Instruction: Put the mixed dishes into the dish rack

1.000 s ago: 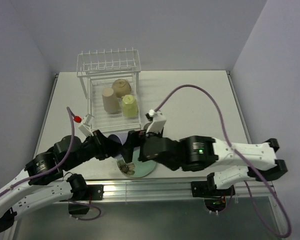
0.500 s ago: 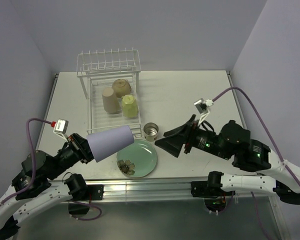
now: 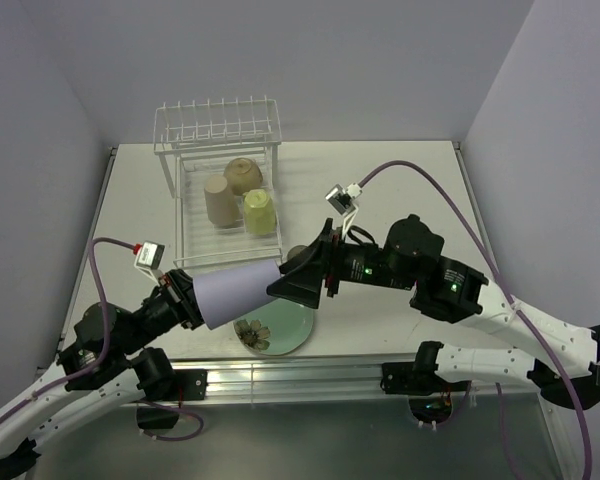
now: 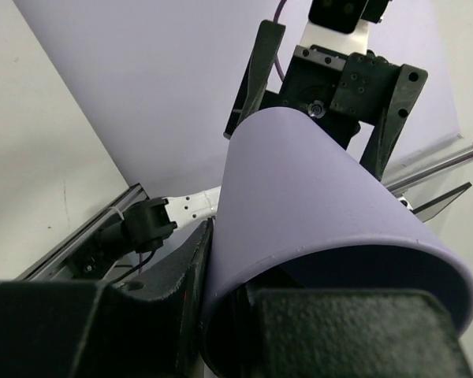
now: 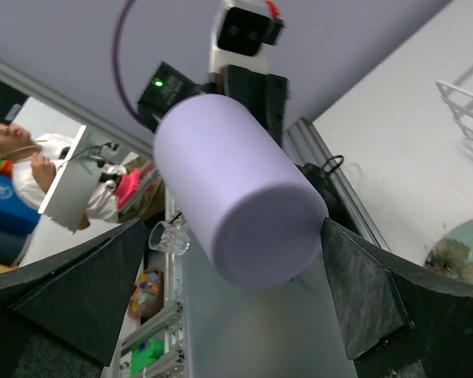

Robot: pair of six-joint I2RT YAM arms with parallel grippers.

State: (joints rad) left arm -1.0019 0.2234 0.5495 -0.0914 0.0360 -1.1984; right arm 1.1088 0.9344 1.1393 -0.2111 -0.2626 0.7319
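From above you see the lavender cup [image 3: 238,291] in the air just in front of the dish rack [image 3: 220,125]. Your wrist views show the left gripper [image 4: 225,307] pinching its rim and the right gripper [image 5: 221,315] spread wide on both sides of its bottom

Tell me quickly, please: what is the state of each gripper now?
Left gripper: closed on the lavender cup, at its rim.
Right gripper: open, one finger on each side of the cup's base.

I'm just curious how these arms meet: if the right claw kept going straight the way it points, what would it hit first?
The lavender cup. Its closed bottom faces the open right gripper, about level with the fingertips, so that likely comes first. The left gripper holds its rim end.
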